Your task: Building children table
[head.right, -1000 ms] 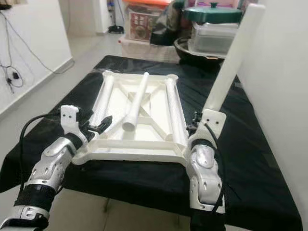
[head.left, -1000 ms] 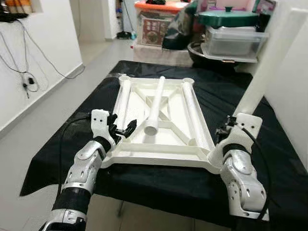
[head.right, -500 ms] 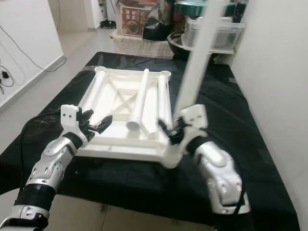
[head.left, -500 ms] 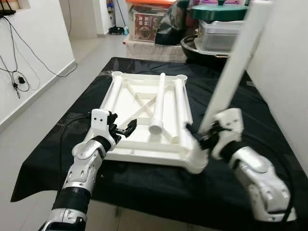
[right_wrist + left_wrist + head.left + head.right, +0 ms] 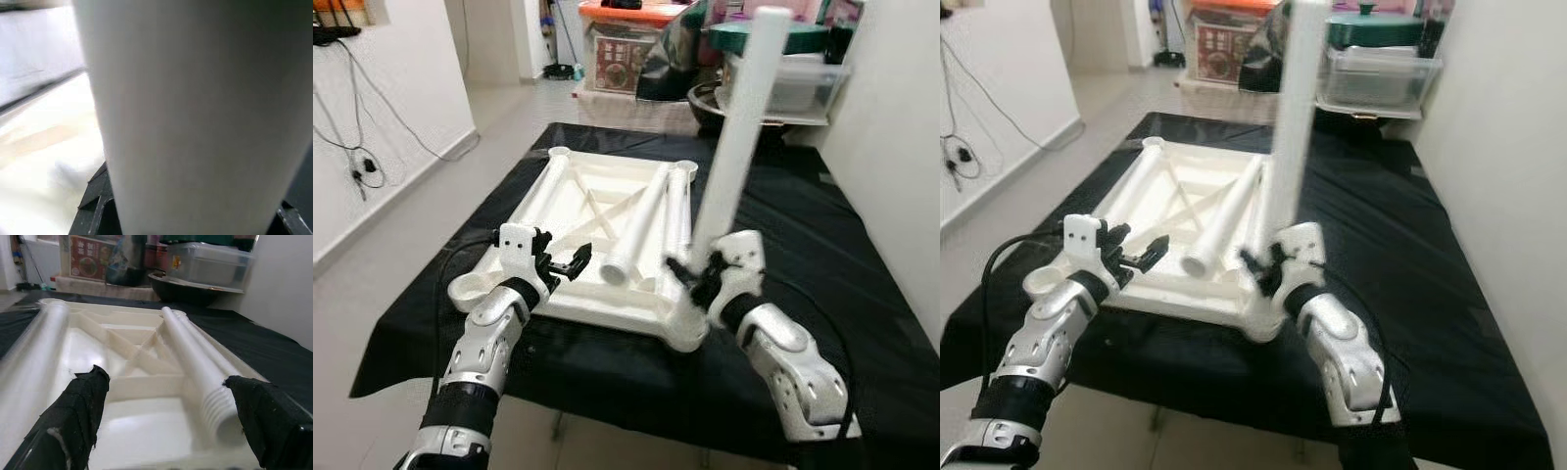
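Where black cloth [image 5: 862,294] covers the work surface: white tabletop [image 5: 578,211], upside down, skewed, with three loose table legs [image 5: 641,220] lying inside. Right gripper [image 5: 697,278] clamped on an upright leg [image 5: 736,137] at near right corner. Left gripper [image 5: 566,266] parted wide, holding nothing, over near left edge. Far side: storage boxes [image 5: 631,44], clear tub [image 5: 783,83]. Left: white wall with cables [image 5: 372,117], pale floor [image 5: 401,225].

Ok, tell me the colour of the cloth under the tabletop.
Black, plain: the cloth covers the whole work surface. Left eye view shows it best.
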You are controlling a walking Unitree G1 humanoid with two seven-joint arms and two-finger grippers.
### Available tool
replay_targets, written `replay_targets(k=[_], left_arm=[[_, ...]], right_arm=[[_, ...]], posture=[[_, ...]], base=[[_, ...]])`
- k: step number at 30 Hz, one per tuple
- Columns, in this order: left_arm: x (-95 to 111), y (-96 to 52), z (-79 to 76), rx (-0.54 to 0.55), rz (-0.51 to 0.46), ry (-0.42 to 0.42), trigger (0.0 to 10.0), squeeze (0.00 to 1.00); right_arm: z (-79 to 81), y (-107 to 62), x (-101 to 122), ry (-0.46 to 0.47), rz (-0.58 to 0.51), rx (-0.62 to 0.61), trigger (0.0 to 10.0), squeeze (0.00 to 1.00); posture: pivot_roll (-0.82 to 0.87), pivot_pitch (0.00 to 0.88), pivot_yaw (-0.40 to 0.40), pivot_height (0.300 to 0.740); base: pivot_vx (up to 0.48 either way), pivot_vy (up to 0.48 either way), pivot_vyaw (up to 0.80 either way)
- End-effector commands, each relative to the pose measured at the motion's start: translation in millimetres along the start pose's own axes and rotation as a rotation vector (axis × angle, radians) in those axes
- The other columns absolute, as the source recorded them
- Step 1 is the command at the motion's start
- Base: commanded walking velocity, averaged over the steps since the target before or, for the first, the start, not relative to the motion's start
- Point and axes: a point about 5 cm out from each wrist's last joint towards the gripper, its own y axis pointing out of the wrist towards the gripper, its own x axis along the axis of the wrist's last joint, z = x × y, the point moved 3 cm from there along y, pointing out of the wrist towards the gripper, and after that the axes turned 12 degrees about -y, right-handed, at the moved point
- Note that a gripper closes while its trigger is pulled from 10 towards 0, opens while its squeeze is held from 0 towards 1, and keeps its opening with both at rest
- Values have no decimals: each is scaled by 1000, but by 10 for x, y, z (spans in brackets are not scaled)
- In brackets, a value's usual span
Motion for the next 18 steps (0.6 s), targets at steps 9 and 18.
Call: replay_targets(k=[9,18], left_arm=[[-53,25,-56,-11,20,3,10000,0],[4,32,30,4,14,15,10000,0]], right_arm=[[-383,-296,-636,-5,316,-409,5333,0],[0,-99,-176,107,87,-168,10000,1000]], posture=[[42,0,-46,740],[36,0,-53,740]], base=[[0,0,0],[0,0,0]])
